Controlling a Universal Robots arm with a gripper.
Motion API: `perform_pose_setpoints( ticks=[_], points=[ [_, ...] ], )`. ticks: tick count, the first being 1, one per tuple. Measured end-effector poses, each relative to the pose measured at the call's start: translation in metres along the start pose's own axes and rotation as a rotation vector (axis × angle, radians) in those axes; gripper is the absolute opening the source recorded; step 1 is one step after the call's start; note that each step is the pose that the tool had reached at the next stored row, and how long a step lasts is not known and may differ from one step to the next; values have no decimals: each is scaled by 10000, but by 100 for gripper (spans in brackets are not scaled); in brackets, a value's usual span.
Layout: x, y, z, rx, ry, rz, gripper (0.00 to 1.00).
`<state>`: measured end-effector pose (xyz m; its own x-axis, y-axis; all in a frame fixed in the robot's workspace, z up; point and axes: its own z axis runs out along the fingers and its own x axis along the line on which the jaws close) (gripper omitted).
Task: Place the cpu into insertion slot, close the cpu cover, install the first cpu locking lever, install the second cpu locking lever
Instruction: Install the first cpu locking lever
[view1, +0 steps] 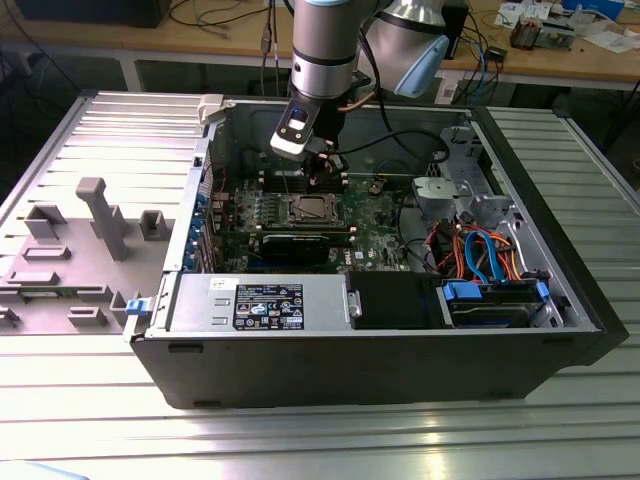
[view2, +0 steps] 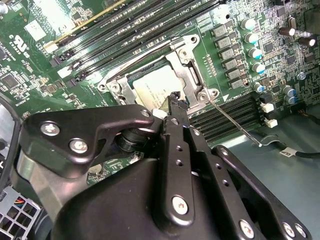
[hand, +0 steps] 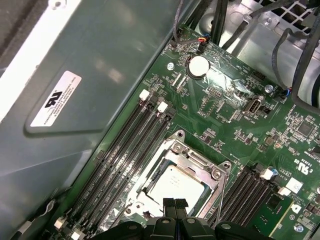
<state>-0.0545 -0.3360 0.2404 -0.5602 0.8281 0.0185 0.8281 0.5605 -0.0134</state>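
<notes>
While the cpu lay seated beneath the lowered cpu cover, the gripper hovered over its edge, nearly closed and empty. The thin, springy locking lever looked best pressed near its free end.

— What stands outside the computer case?
— A grey plastic stand, on the exterior view's left. Inside, a power supply along the near wall, blue and orange cables toward the exterior view's right.

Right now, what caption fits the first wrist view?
Black fingers poised over the silvery square cpu under its closed silver metal cover frame.
</notes>
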Motion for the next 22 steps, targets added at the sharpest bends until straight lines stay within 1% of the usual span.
perform_pose_setpoints(
  ticks=[22],
  points=[
    [0,0,0,6,-4,-278,11]
  ],
)
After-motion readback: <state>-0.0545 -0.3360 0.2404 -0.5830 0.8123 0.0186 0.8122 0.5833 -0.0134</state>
